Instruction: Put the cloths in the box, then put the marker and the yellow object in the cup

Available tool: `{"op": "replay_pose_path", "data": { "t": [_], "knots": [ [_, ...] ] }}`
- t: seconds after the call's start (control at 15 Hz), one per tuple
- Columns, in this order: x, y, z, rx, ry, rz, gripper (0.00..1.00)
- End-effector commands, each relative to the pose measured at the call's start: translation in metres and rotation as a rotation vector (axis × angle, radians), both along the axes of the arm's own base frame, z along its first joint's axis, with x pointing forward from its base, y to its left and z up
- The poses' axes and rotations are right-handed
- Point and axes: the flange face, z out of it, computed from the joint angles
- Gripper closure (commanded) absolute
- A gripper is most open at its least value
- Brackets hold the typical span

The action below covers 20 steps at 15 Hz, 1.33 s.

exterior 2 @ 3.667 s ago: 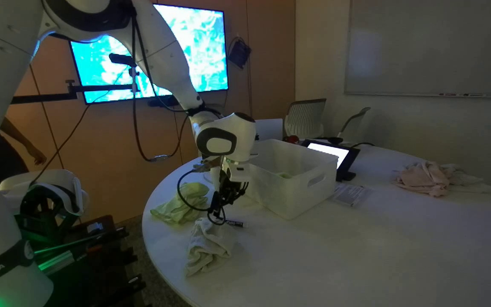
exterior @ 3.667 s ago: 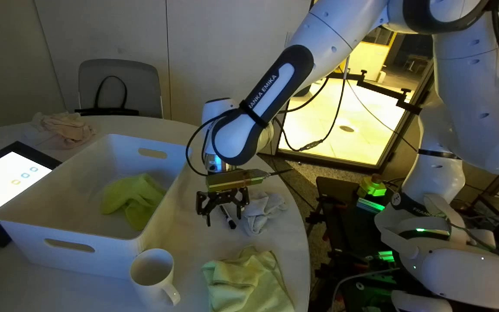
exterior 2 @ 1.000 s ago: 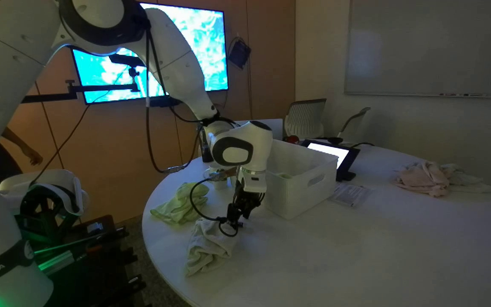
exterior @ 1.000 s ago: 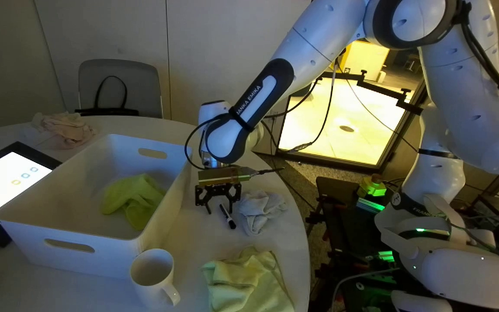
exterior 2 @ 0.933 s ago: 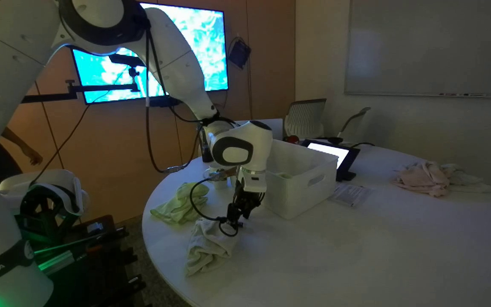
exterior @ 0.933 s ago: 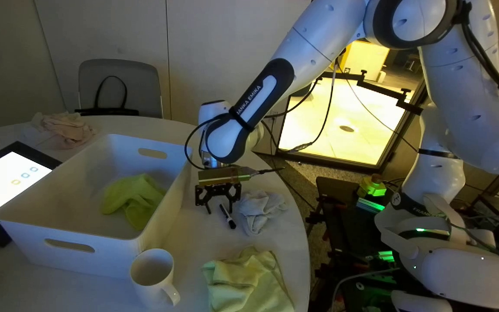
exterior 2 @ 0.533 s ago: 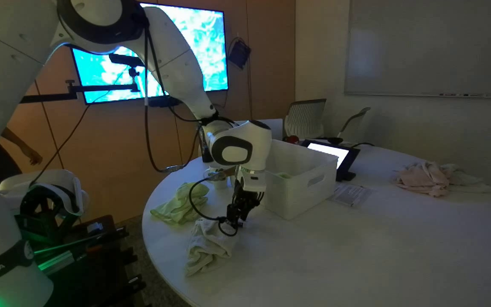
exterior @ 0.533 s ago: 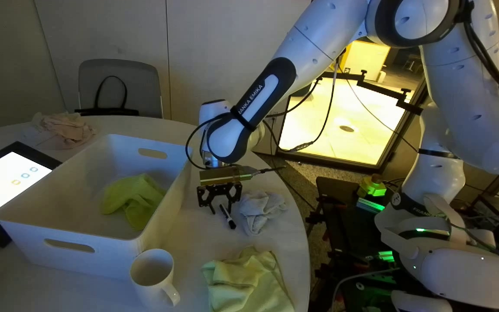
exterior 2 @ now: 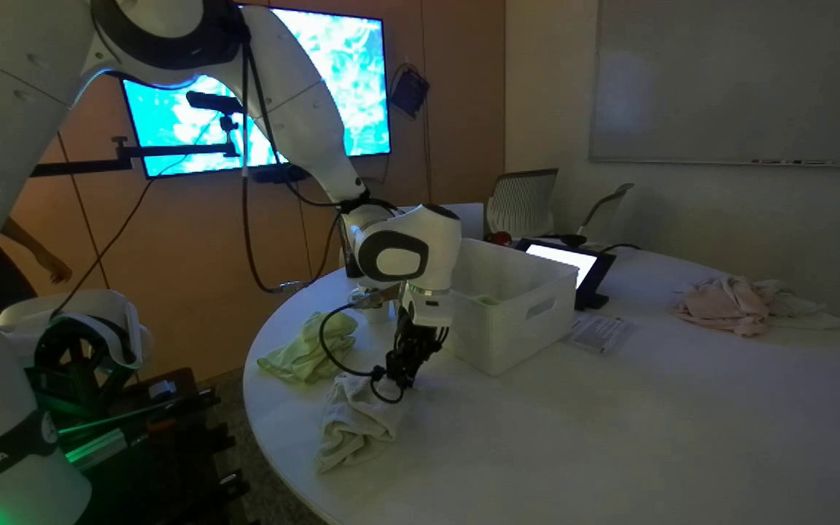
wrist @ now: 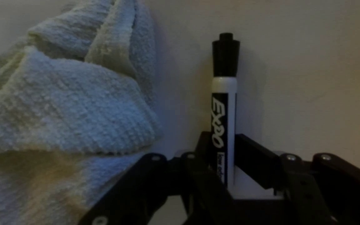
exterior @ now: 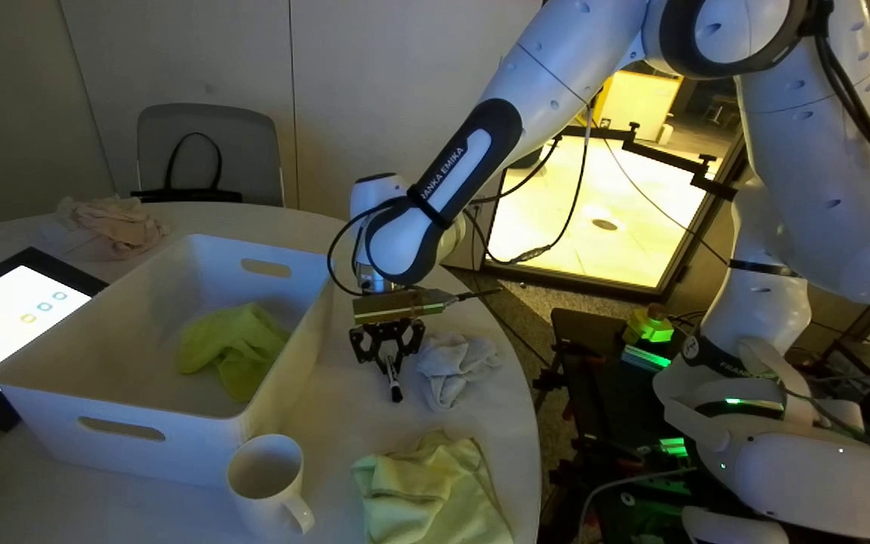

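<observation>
"Well, what do the fingers (wrist: pixel 255 159) hold?"

"Expo marker (wrist: pixel 223 112), black-capped, one, grasped between them, both sides of its barrel touched, cap end reaching past them."

"Location?"

"Just beside a crumpled white-grey cloth (exterior: pixel 456 370), which lies on the white desk (exterior 2: pixel 609 430). Whether the barrel meets the desk, I cannot tell."

"Other cloths?"

"Three, counting the beige-pink heap. Bright yellow-green cloth (exterior: pixel 231 347), rumpled, inside the white plastic bin (exterior: pixel 186 449). Pale yellow-green cloth (exterior: pixel 435 491), loosely heaped, on the desk near its edge."

"Further entries?"

"White mug (exterior: pixel 263 508), one, upright, single-handled, just beside a corner of the bin. Lit screen (exterior: pixel 20 325), black-framed, one, on the bin's far side from the marker, shown in both exterior views. Beige-pink fabric heap (exterior 2: pixel 726 308), one, on the desk, well apart from the fingers."
</observation>
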Motion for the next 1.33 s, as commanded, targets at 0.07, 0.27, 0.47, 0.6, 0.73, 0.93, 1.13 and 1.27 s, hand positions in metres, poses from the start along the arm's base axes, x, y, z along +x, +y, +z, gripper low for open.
{"op": "replay_pose_path", "data": {
  "t": [0.07,0.27,0.47,0.6,0.73,0.93,1.13,1.27],
  "knots": [
    [-0.01,0.005,0.007,-0.025,0.011,0.032,0.91],
    [-0.018,0.008,0.021,-0.055,0.024,0.051,0.93],
    [-0.027,0.011,0.04,-0.11,0.042,0.067,0.93],
    [-0.031,0.015,0.059,-0.154,0.056,0.075,0.93],
    [-0.031,0.022,0.08,-0.194,0.056,0.08,0.93],
    [-0.026,0.036,0.115,-0.243,0.035,0.081,0.93],
    [-0.019,0.054,0.148,-0.273,-0.006,0.083,0.93],
    [-0.013,0.069,0.169,-0.287,-0.043,0.088,0.93]
  ]
}}
